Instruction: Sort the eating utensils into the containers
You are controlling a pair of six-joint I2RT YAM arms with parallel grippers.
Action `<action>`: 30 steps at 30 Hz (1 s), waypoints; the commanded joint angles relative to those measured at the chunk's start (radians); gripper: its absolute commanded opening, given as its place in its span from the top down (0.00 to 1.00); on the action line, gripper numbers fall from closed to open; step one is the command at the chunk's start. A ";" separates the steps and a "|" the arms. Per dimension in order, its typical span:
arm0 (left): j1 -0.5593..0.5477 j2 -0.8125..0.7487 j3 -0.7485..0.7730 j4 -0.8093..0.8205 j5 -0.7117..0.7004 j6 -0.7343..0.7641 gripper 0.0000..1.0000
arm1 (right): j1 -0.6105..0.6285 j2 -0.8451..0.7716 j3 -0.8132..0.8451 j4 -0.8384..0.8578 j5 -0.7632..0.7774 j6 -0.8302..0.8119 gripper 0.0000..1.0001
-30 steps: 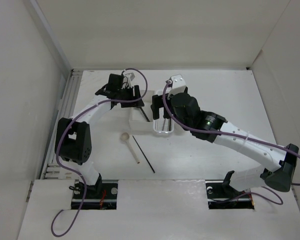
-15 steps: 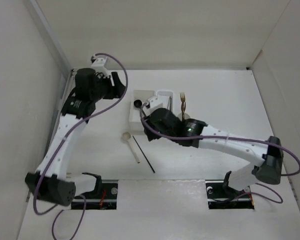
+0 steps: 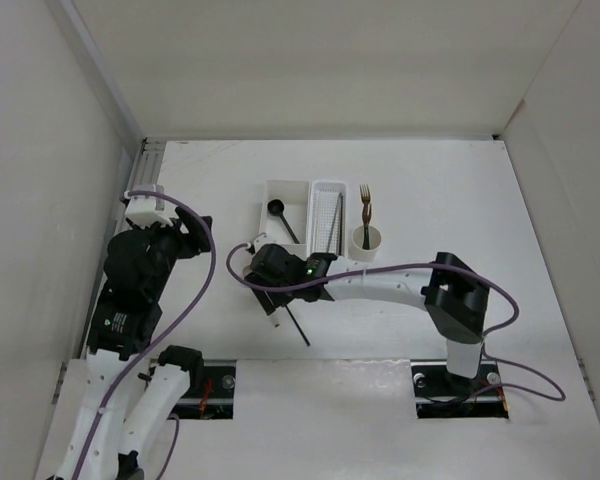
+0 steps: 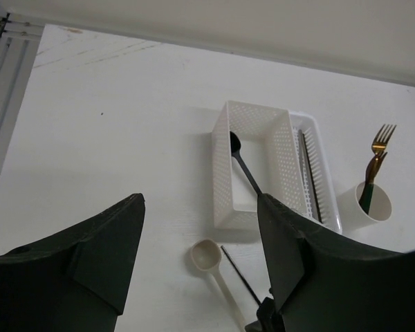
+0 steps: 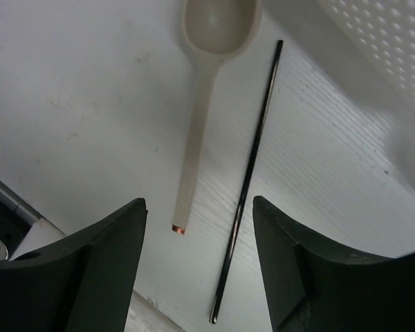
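A beige spoon (image 5: pixel 204 104) and a black chopstick (image 5: pixel 252 166) lie side by side on the table. My right gripper (image 5: pixel 199 207) is open just above them, its fingers on either side of the pair; from above the gripper (image 3: pixel 280 288) hides most of the spoon. The square box (image 3: pixel 283 205) holds a black spoon (image 3: pixel 280 212). The narrow basket (image 3: pixel 327 215) holds thin chopsticks. The round cup (image 3: pixel 367 238) holds a gold fork (image 4: pixel 378 142). My left gripper (image 4: pixel 199 207) is open and empty, high at the left (image 3: pixel 195 232).
The three containers stand in a row at the middle back of the white table. A grooved rail (image 3: pixel 145 170) runs along the left edge. White walls enclose the back and sides. The arm bases (image 3: pixel 195 385) sit at the near edge.
My left arm has pulled back from the box to the near left, leaving the black spoon in it. My right gripper has moved from the basket down over the beige spoon and chopstick.
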 commanded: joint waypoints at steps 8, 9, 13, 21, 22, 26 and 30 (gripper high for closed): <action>0.008 -0.029 -0.008 -0.019 -0.046 -0.003 0.36 | 0.000 0.181 0.187 0.045 -0.022 0.011 0.38; 0.008 -0.029 -0.008 -0.019 -0.037 -0.003 0.36 | 0.000 0.191 0.187 0.045 -0.022 0.011 0.40; 0.008 -0.019 -0.008 -0.019 -0.037 -0.003 0.36 | 0.000 0.215 0.205 0.045 0.010 0.041 0.44; 0.008 -0.019 -0.008 -0.019 -0.037 -0.013 0.35 | 0.000 0.238 0.208 0.041 -0.009 0.051 0.85; 0.008 -0.019 -0.008 -0.019 -0.037 -0.013 0.35 | 0.000 0.238 0.208 0.041 -0.010 0.051 0.92; 0.008 -0.019 -0.017 -0.019 -0.037 -0.013 0.35 | 0.000 0.198 0.199 0.065 -0.020 0.051 1.00; 0.008 -0.019 -0.026 -0.010 -0.037 -0.022 0.35 | 0.000 0.157 0.190 0.099 -0.029 0.042 1.00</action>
